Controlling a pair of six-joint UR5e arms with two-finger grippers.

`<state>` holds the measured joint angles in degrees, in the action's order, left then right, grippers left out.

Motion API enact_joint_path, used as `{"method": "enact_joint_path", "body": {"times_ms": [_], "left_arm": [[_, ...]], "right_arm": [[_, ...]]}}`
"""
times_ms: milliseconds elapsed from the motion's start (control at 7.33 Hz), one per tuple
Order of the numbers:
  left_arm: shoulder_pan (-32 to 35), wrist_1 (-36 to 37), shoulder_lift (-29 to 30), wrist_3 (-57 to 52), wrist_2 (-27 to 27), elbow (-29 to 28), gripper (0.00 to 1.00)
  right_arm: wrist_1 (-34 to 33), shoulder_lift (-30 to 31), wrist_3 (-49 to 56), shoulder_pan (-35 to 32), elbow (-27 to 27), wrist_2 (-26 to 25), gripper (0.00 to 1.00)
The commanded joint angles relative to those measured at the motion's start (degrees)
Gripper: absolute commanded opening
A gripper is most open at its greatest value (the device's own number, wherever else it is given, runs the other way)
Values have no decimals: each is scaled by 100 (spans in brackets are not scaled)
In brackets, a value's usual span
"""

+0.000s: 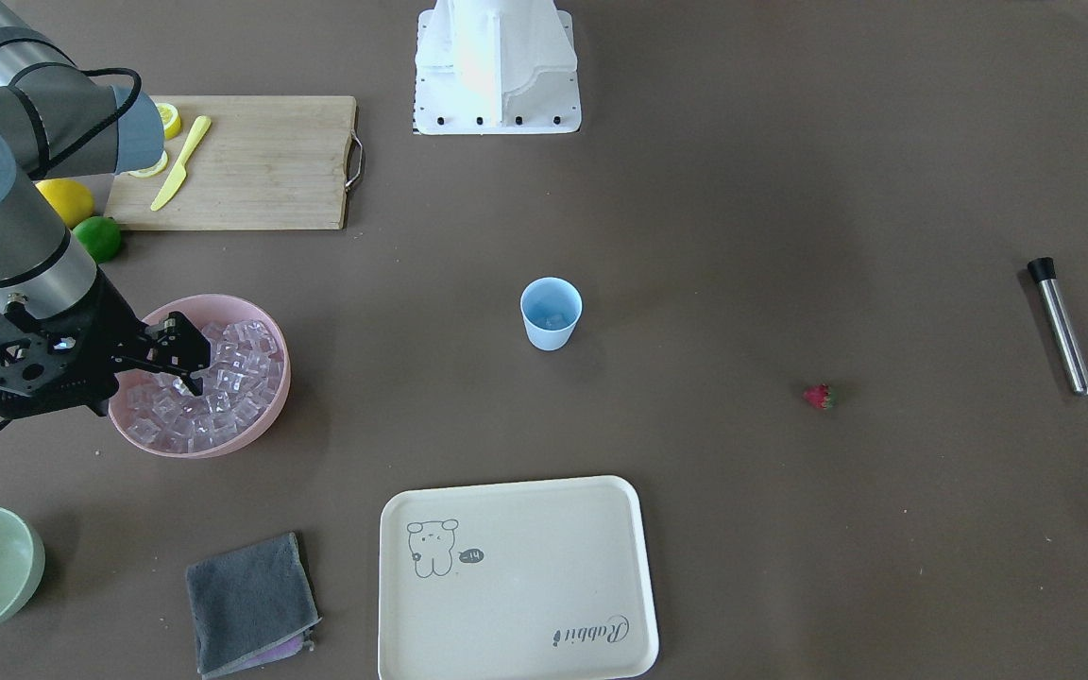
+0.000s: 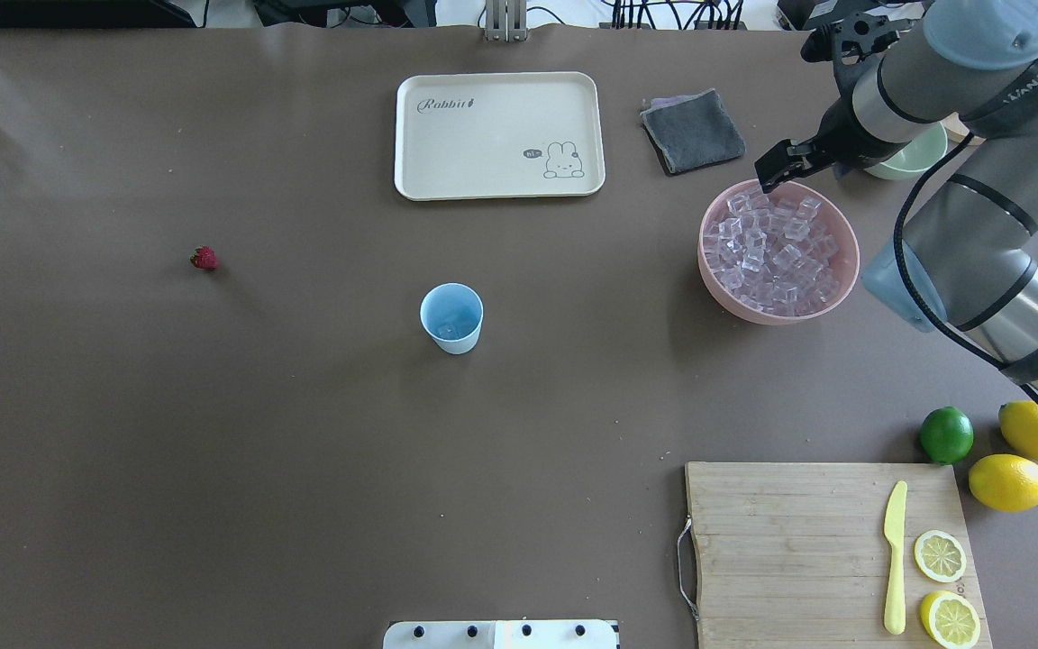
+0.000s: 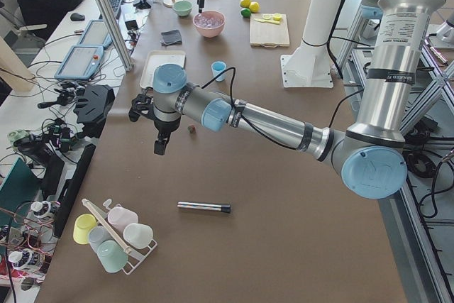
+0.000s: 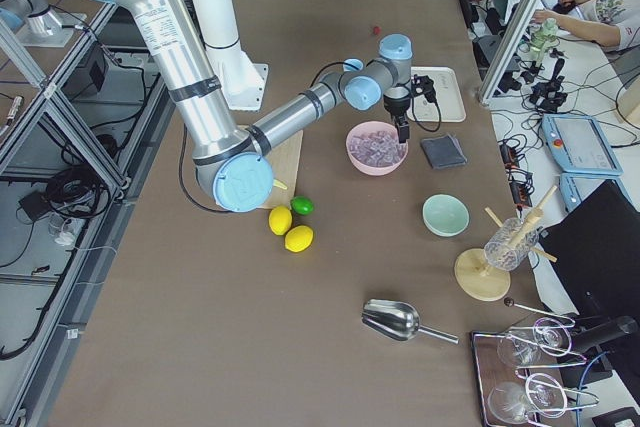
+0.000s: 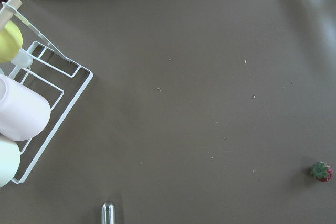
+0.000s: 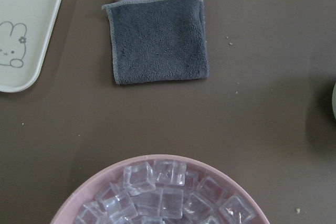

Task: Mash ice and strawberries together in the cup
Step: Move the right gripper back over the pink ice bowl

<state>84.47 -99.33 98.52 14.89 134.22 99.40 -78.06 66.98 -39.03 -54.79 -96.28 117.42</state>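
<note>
Hovering my right tool point(image 1: 191, 370) just above the ice point(image 2: 771, 252) heaped in the pink bowl point(image 1: 223, 450), I am setting up a pick. Its jaws are looking parted to me, with nothing between them. I am aiming to come straight down on one cube lying on top of the heap. I am planning to close on two flat faces so the slick cube is not squirting sideways, then lift clear of the rim before travelling. The cup point(image 2: 451, 317) is standing upright at mid-tabletop, well apart from the bowl, and I am judging it to be holding a cube already. The strawberry point(image 1: 819, 397) is lying on the bare tabletop, well apart from the cup on the side away from the bowl. My left tool point(image 3: 162, 148) is hanging near that berry, showing only in the side view, so I cannot tell whether it is open or closed. I am planning to send only one arm to the cup at a time.
</note>
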Motion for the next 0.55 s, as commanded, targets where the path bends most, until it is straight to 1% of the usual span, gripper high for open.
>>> {"method": "enact_joint_path", "body": {"times_ms": [0,137,273,410], "left_arm": [[0,1,78,32,-1,-52,98],[0,-7,131,-3,-1,-139,98],[0,1,167,23,-1,-158,98],[-18,-7,167,23,-1,-166,98]], "right_arm": [[370,104,-281,248,92,-131,97],[397,226,-272,327,170,-289,97],[562,262,-272,328,197,-325,97],[573,280,-281,398,206,-360,97]]}}
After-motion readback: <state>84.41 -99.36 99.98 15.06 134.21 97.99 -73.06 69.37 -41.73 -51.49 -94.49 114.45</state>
